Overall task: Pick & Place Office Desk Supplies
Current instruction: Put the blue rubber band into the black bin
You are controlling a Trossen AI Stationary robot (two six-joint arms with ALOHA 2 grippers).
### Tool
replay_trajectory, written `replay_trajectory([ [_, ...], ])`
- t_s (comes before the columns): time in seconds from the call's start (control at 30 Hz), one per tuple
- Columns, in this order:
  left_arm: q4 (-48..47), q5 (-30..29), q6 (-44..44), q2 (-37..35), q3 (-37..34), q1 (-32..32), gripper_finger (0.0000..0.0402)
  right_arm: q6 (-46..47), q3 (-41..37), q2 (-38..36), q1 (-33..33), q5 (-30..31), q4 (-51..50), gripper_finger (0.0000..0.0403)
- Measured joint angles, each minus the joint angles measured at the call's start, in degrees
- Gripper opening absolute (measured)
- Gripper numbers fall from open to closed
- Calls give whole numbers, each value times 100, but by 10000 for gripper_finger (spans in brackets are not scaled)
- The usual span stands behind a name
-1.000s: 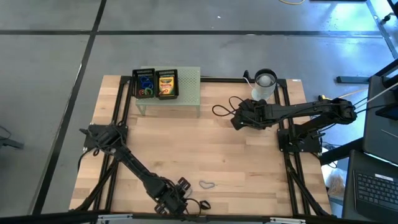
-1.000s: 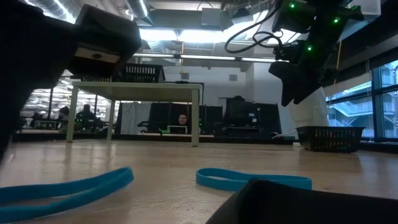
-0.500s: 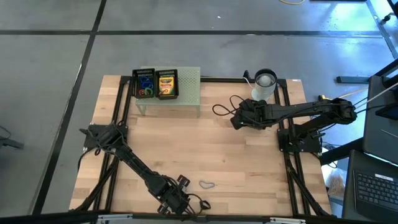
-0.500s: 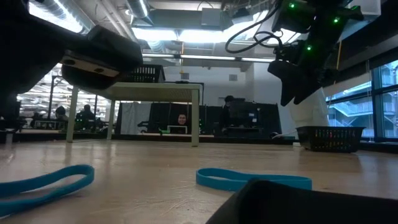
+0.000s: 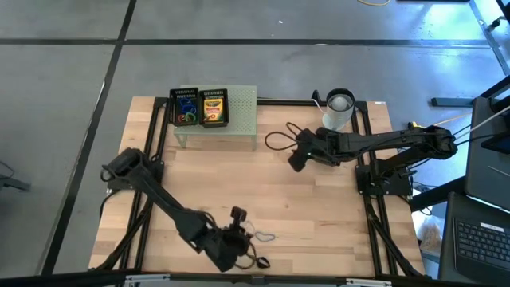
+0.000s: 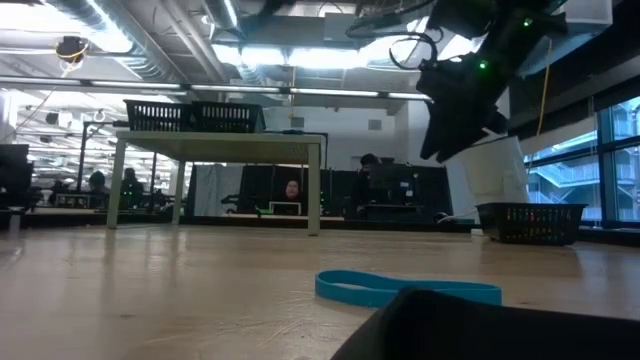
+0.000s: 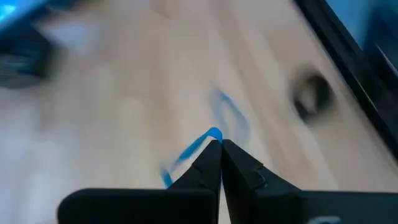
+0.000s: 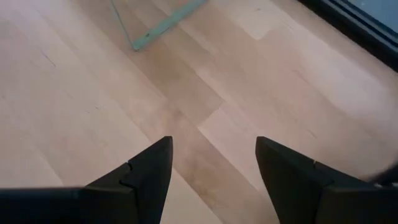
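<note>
Near the table's six o'clock edge, the left gripper is clenched on a blue loop, lifted off the wood. At two o'clock, the right gripper hangs with fingers spread, grasping nothing.

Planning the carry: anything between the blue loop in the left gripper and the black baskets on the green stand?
Nothing visible. The left gripper pinches the blue loop near the table's front edge; bare wood lies between it and the green stand.
</note>
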Motion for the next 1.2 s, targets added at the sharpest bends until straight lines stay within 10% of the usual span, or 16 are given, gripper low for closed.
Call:
replay_trajectory([
  [0.43,428,-2011,-776,-984,13,-23,3,145,0,0,334,-1339,957,231],
  [0.87,924,-1394,-408,-1081,13,-21,3,-2278,0,0,2010,-2765,4150,231],
  [1.2,2575,-575,1151,-1081,15,177,2,-2921,0,0,2721,-2274,4911,231],
])
